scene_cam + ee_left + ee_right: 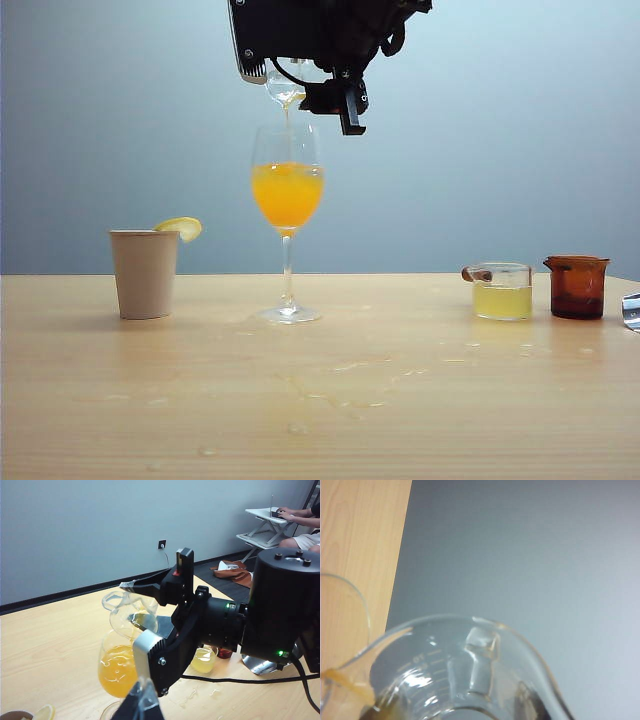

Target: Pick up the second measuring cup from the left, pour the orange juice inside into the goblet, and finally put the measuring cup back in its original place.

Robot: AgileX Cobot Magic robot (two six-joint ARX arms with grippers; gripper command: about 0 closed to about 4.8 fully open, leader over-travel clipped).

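My right gripper [300, 88] hangs at the top of the exterior view, shut on the measuring cup [283, 88]. The cup is tipped spout-down over the goblet [287, 215], almost drained. A thin thread of orange juice [287, 113] runs from the spout into the bowl, which is about half full of it. The left wrist view shows the right gripper [137, 617] clamping the tilted measuring cup [125, 612] above the goblet [117, 670]. In the right wrist view the measuring cup [470, 680] has juice on its lip, beside the goblet rim [355, 597]. My left gripper [142, 702] is shut and holds nothing.
A beige paper cup [144, 273] with a lemon slice stands left of the goblet. At the right stand a clear cup of pale yellow-green liquid [503, 292] and an amber glass cup [577, 287]. A silvery object [632, 311] sits at the table's right edge. Droplets wet the tabletop [340, 385].
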